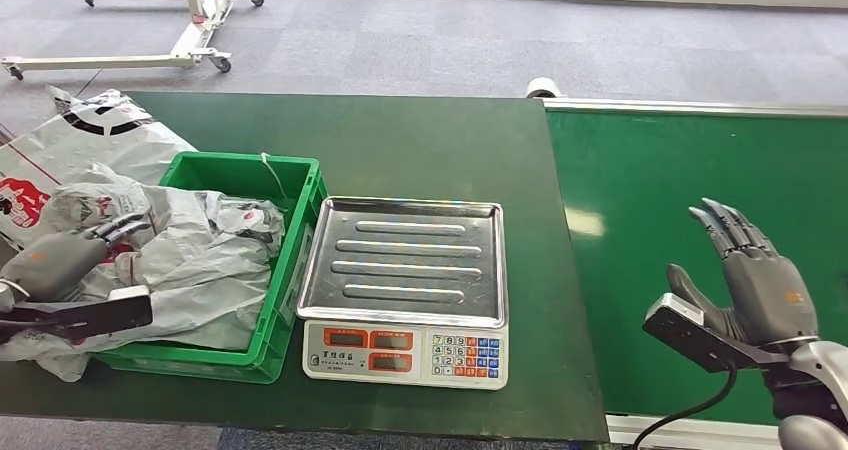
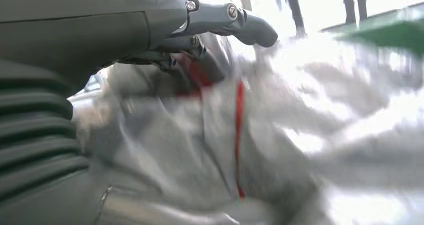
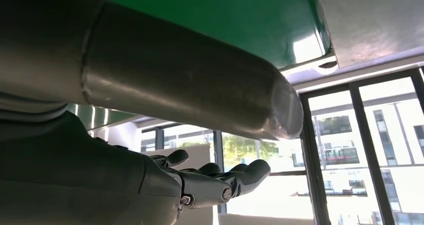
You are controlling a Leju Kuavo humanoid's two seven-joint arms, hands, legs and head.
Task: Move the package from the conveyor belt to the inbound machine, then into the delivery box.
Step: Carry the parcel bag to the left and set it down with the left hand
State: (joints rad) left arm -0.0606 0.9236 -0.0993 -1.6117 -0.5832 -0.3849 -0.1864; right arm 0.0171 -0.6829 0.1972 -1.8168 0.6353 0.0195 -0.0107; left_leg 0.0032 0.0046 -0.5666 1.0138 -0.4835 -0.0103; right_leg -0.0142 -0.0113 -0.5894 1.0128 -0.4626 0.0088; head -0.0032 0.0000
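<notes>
Several grey plastic packages [image 1: 205, 260] lie heaped in the green delivery box [image 1: 303, 232] at the left of the dark table. My left hand [image 1: 62, 260] hovers at the box's left side, fingers stretched out over a grey package with red print [image 2: 210, 135], gripping nothing; the fingers [image 2: 235, 20] stand just above the wrap. The inbound machine, a scale with a steel pan [image 1: 408, 260], stands bare beside the box. My right hand [image 1: 755, 278] is raised over the green conveyor belt [image 1: 680, 170], fingers spread and holding nothing; the right wrist view shows this right hand [image 3: 215, 182] too.
More grey and white packages [image 1: 75, 140] lie on the table behind and left of the box. A white wheeled frame [image 1: 190, 30] stands on the carpet beyond. A white roll [image 1: 543, 87] sits at the belt's far corner. The table's front edge is close to me.
</notes>
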